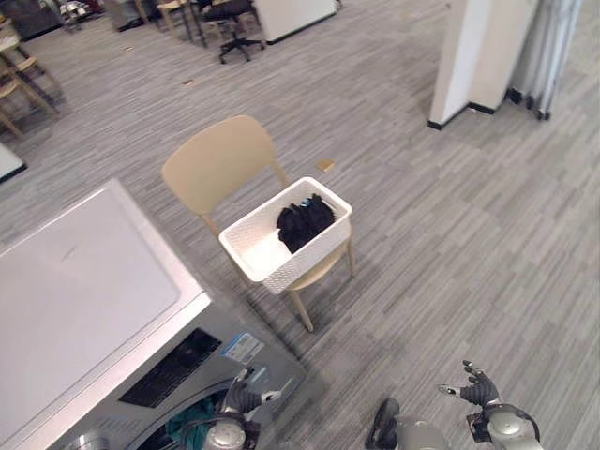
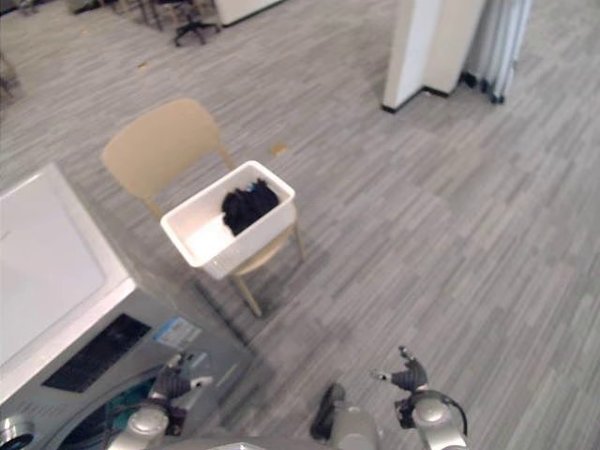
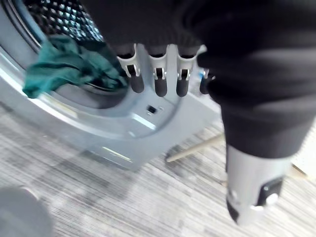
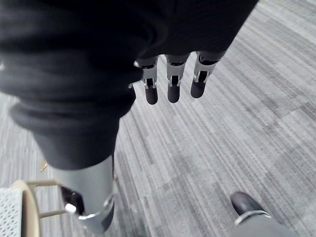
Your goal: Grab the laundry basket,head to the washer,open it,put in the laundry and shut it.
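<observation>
A white laundry basket (image 1: 309,246) rests on the seat of a tan chair (image 1: 221,161), with dark clothes (image 1: 305,222) piled in its far end. The grey washer (image 1: 84,300) stands at the left. Its round opening shows in the left wrist view, and a teal cloth (image 3: 69,64) hangs over the rim of the drum. My left hand (image 1: 242,397) is low beside the washer's front, fingers (image 3: 159,81) straight and holding nothing. My right hand (image 1: 476,386) hovers over the carpet at the lower right, fingers (image 4: 172,84) relaxed and empty.
A white pillar (image 1: 469,56) stands at the back right with a folded grey rack (image 1: 553,56) beside it. Office chairs and desks (image 1: 225,23) line the far back. Grey carpet stretches between the chair and the pillar.
</observation>
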Controlling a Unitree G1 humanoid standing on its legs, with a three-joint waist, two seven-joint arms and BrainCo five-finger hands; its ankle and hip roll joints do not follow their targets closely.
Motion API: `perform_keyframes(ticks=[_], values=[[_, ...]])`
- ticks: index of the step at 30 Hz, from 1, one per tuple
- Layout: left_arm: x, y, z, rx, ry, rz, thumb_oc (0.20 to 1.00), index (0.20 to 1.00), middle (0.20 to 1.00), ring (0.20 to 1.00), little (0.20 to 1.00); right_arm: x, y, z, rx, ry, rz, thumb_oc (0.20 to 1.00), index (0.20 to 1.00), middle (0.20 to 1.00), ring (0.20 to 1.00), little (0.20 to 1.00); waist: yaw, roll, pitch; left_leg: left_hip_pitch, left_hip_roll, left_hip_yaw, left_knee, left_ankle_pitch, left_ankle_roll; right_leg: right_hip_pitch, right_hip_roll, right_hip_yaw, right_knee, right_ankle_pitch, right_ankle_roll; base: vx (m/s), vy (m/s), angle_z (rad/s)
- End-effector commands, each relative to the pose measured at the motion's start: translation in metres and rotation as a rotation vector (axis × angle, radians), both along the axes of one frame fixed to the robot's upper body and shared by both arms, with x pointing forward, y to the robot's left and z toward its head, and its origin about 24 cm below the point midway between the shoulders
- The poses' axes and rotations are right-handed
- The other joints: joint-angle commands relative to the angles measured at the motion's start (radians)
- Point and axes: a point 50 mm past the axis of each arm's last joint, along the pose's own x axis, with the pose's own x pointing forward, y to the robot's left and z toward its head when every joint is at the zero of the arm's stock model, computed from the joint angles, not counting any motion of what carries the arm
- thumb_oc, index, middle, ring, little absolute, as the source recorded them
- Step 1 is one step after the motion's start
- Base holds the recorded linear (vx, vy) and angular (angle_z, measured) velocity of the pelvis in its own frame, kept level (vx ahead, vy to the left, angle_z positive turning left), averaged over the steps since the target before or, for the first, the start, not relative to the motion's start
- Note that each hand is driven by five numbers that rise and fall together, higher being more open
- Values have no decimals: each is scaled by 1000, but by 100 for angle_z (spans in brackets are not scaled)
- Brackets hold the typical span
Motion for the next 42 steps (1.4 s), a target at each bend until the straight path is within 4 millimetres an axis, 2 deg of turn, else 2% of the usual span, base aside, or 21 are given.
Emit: perform_keyframes(ticks=[1,2,4,5,6,7,9,16,18,19,21,22,23,28,30,32,35,37,39,40,42], values=[[17,2,11,7,-81,-23,1000,1000,1000,1000,1000,31,12,21,-4,-154,86,1000,1000,1000,1000,1000,63,-60,76,9,-157,35,-365,-27,69,241,-9,31,-393,142,179,226,-41,-143],[17,2,12,7,-83,-24,1000,1000,1000,1000,1000,33,12,22,-11,-158,94,1000,1000,1000,1000,1000,72,-62,77,-13,-178,20,-400,-5,68,255,-1,44,-404,140,182,227,-39,-90],[19,2,14,4,-98,-28,1000,1000,1000,1000,1000,34,9,24,-30,-165,103,1000,1000,1000,1000,1000,86,-56,76,-61,-209,22,-534,122,60,284,29,61,-425,139,181,185,5,-67],[19,2,14,4,-98,-28,1000,1000,1000,1000,1000,34,9,24,-30,-165,103,1000,1000,1000,1000,1000,86,-56,77,-60,-209,22,-534,123,60,285,29,61,-425,139,181,291,51,-42],[23,2,17,2,-115,-30,1000,1000,1000,1000,1000,36,6,27,-40,-175,95,1000,1000,1000,1000,1000,94,-48,77,-93,-203,72,-571,171,51,310,46,65,-433,125,182,307,65,13],[23,3,18,3,-118,-30,1000,1000,1000,1000,1000,37,6,28,-43,-182,95,1000,1000,1000,1000,1000,100,-51,76,-94,-198,84,-585,167,37,333,49,77,-435,100,185,390,108,38],[21,5,18,-4,-116,-6,1000,1000,1000,1000,1000,34,7,27,-43,-175,105,1000,1000,1000,1000,1000,108,-43,64,-63,-192,103,-638,183,69,343,63,76,-427,97,192,254,134,-2],[19,22,19,38,-109,22,1000,1000,1000,1000,1000,30,17,20,-10,-150,110,1000,1000,1000,1000,1000,129,-124,29,-10,-212,111,-585,92,101,382,7,72,-347,72,237,271,97,-5],[19,25,20,47,-109,26,1000,1000,1000,1000,1000,30,19,19,-3,-147,113,1000,1000,1000,1000,1000,133,-132,24,3,-220,109,-584,76,112,376,-7,73,-304,77,247,148,101,-2],[20,29,22,57,-115,34,1000,1000,1000,1000,1000,32,23,20,7,-152,127,1000,1000,1000,1000,1000,134,-133,31,21,-226,101,-586,75,143,328,-34,72,-186,120,249,168,123,20],[21,35,23,68,-123,50,1000,1000,1000,1000,1000,36,25,22,14,-172,138,1000,1000,1000,1000,1000,128,-128,41,45,-237,79,-585,55,166,269,-54,89,-75,165,272,124,105,34],[21,35,23,68,-123,50,1000,1000,1000,1000,1000,36,25,22,14,-172,138,1000,1000,1000,1000,1000,128,-128,41,44,-237,80,-585,55,166,268,-55,90,-74,164,272,141,51,26],[23,37,24,76,-127,62,1000,1000,1000,1000,1000,40,29,25,20,-190,153,1000,1000,1000,1000,1000,111,-114,51,74,-241,44,-602,47,176,191,-36,140,-9,163,255,141,36,30],[25,34,22,76,-127,68,1000,1000,1000,1000,1000,51,34,34,31,-235,178,1000,1000,1000,1000,1000,70,-91,75,119,-252,-31,-630,43,171,91,13,217,-141,147,222,154,-32,55],[26,30,19,77,-116,59,1000,1000,1000,1000,1000,53,33,36,27,-246,180,1000,1000,1000,1000,1000,43,-87,84,151,-284,-119,-645,34,161,49,57,339,-269,198,234,198,-100,105],[27,28,19,69,-117,52,1000,1000,1000,1000,1000,51,32,35,31,-241,174,1000,1000,1000,1000,1000,42,-92,79,147,-298,-145,-638,32,158,61,58,355,-293,204,230,162,-128,145],[22,22,14,55,-91,53,1000,1000,1000,1000,1000,47,30,32,39,-229,167,1000,1000,1000,1000,1000,37,-91,64,148,-301,-166,-598,11,133,118,43,310,-344,213,216,136,-178,113],[21,20,12,19,-86,93,1000,1000,1000,1000,1000,46,27,32,42,-228,148,1000,1000,1000,1000,1000,43,-98,69,90,-286,-109,-481,12,95,177,21,236,-387,214,204,63,-165,105],[20,20,11,11,-80,106,1000,1000,1000,1000,1000,46,25,32,38,-229,144,1000,1000,1000,1000,1000,40,-99,69,69,-268,-68,-447,8,92,194,16,214,-399,211,201,49,-77,115],[17,20,10,4,-70,120,1000,1000,1000,1000,1000,45,22,32,30,-223,127,1000,1000,1000,1000,1000,33,-105,70,49,-211,55,-430,4,102,226,0,161,-423,201,198,125,-43,112],[16,19,9,3,-64,121,1000,1000,1000,1000,1000,43,21,31,25,-217,121,1000,1000,1000,1000,1000,32,-97,67,55,-188,91,-443,-14,100,248,5,145,-433,189,203,157,-14,74]])
